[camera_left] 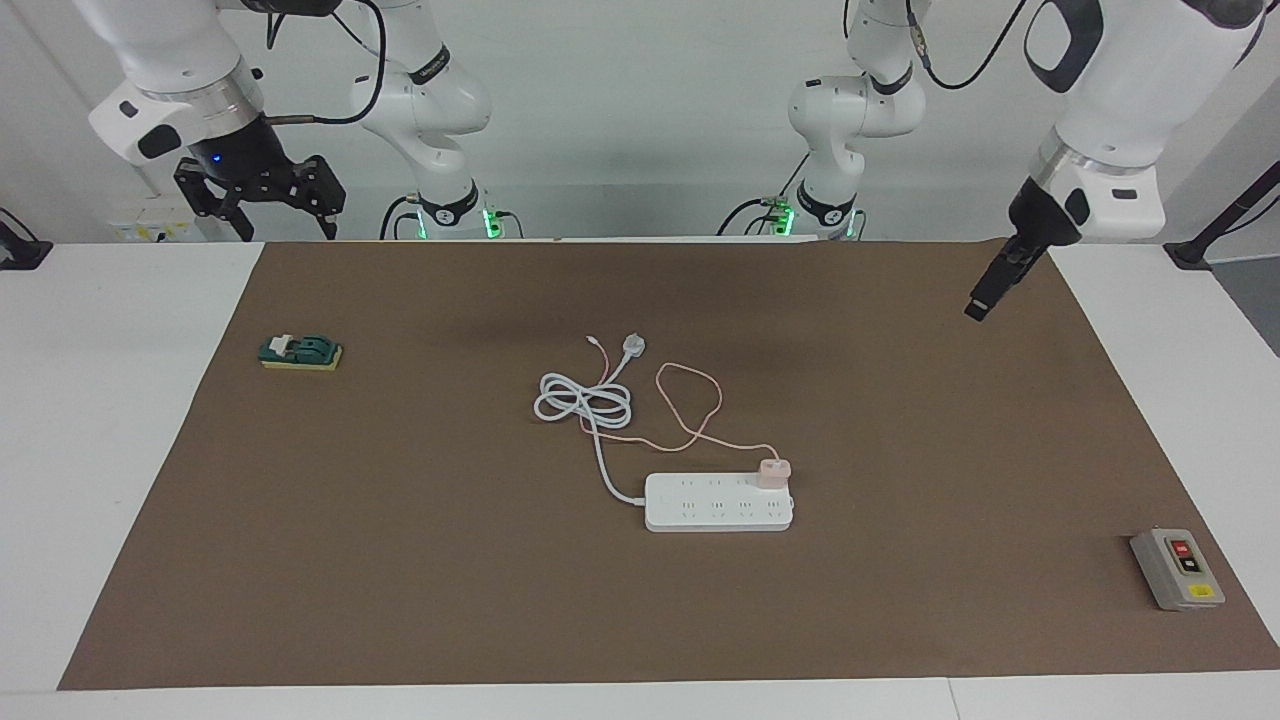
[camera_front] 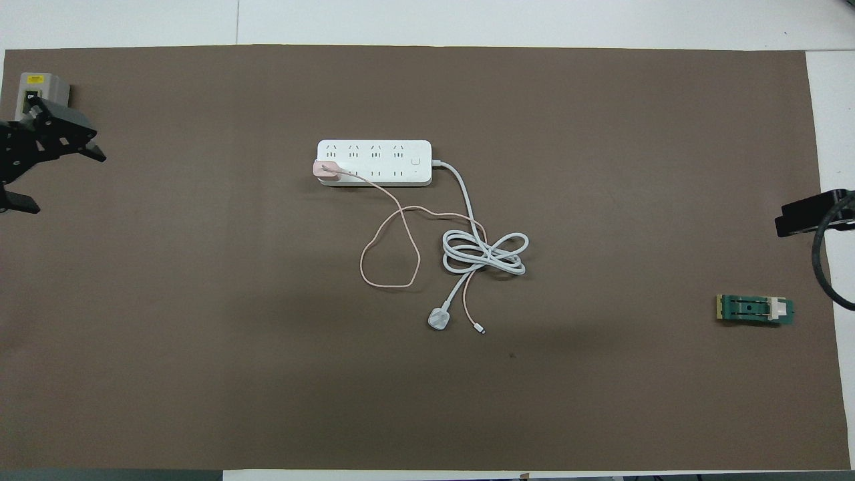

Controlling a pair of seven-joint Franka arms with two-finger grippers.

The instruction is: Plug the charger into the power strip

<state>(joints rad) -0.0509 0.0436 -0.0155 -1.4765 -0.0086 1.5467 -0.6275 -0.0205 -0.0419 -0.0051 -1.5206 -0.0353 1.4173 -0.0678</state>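
The white power strip [camera_left: 718, 502] [camera_front: 374, 162] lies flat in the middle of the brown mat. The pale pink charger [camera_left: 772, 472] [camera_front: 325, 170] stands plugged into the socket at the strip's end toward the left arm, on the row nearer the robots. Its thin pink cable [camera_left: 690, 395] [camera_front: 391, 250] loops over the mat. My left gripper [camera_left: 985, 300] [camera_front: 63, 182] is open and empty, raised over the mat's edge at the left arm's end, well apart from the strip. My right gripper [camera_left: 270, 225] [camera_front: 811, 217] is open and empty and waits at the right arm's end.
The strip's thick white cord [camera_left: 585, 400] [camera_front: 484, 254] lies coiled nearer the robots, ending in a white three-pin plug [camera_left: 633, 346] [camera_front: 439, 319]. A grey button box [camera_left: 1177, 569] [camera_front: 41, 90] sits at the left arm's end. A green block [camera_left: 300, 352] [camera_front: 755, 310] lies at the right arm's end.
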